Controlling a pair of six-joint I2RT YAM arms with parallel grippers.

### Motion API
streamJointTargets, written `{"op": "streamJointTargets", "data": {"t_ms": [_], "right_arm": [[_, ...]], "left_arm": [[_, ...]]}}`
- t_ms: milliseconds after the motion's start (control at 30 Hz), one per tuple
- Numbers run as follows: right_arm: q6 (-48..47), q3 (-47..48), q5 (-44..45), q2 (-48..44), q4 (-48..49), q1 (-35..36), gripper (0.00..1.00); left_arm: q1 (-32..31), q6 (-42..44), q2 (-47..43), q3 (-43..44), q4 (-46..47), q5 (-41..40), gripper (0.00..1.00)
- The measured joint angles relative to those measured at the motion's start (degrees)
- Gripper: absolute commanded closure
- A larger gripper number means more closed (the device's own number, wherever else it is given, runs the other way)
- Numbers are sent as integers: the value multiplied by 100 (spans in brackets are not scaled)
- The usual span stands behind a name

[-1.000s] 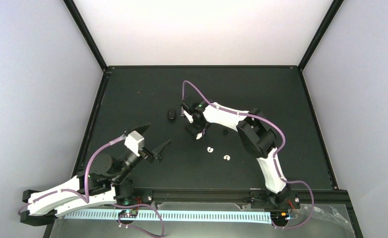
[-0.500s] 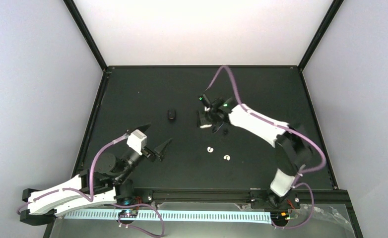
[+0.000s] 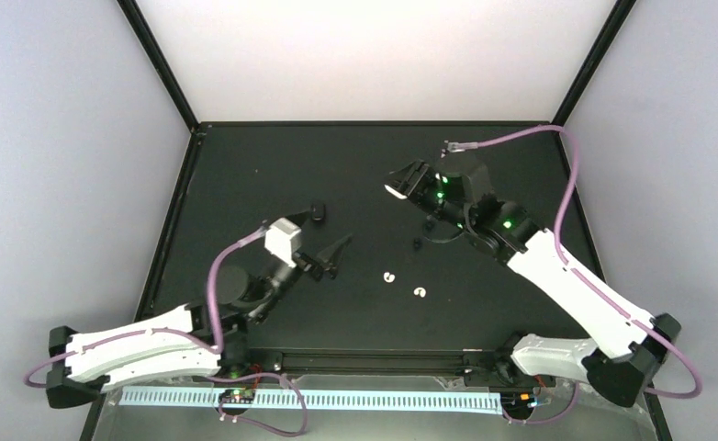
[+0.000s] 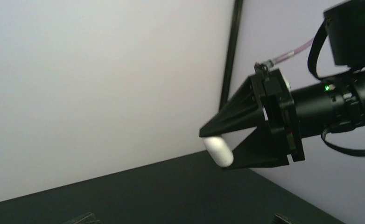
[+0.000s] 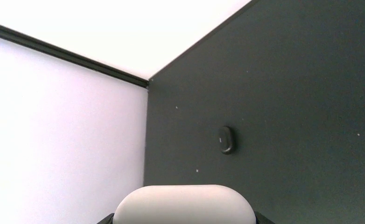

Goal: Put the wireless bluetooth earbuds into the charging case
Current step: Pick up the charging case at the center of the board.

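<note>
My right gripper [image 3: 398, 186] is shut on a white pill-shaped charging case [image 3: 395, 191] and holds it high above the black table. The case fills the bottom of the right wrist view [image 5: 184, 205], and the left wrist view shows it [image 4: 218, 150] pinched between the right gripper's fingers. Two white C-shaped earbuds [image 3: 388, 276] [image 3: 419, 292] lie on the table mid-front. One tiny black earbud [image 3: 417, 244] lies behind them; I cannot make out the other. My left gripper [image 3: 332, 230] is open and empty, left of the white earbuds.
A black oval case [image 5: 225, 139] lies on the table by my left gripper's far fingertip [image 3: 317, 211]. White walls with black corner posts [image 3: 158, 64] enclose the black table [image 3: 521, 165].
My right arm has lifted the white case off the table and swung it up, back and right. My left arm has moved forward and right toward the black case, still open.
</note>
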Motion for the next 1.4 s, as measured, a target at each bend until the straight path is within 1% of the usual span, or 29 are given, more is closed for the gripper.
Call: {"op": "streamJointTargets", "data": {"t_ms": [167,233,400,533,700,833,1000,1167,1400], "right_arm": [[457,-116,181,-601,-151,26,99],[568,-144,221,-769,-199,26,99],[758,-188,227,-1047,-365,26,99],[800,-188,254,-1152,-455,24,99],[905,-186,251,-1185,-498,24,99],[935,-186,238,-1178,-542,24,99],[981,-181,208,-1178,-570,24,99],[1019,-140,195,-1180,-581,24,99],[1027,-116,168,-1241,-584,24,99]], "left_arm": [[254,-199,1449,664,437,688,1],[323,-295,1891,896,525,922,1],[627,-691,2551,1246,804,1539,1],[876,-970,2883,1434,1054,2061,1],[999,-1196,3279,1744,1193,2559,2],[1115,-1351,3530,1902,1263,2839,11],[1250,-1523,3788,2076,1283,3053,14],[1331,-1679,3908,2100,1320,3130,18],[1405,-1810,3971,2103,1342,3165,31]]}}
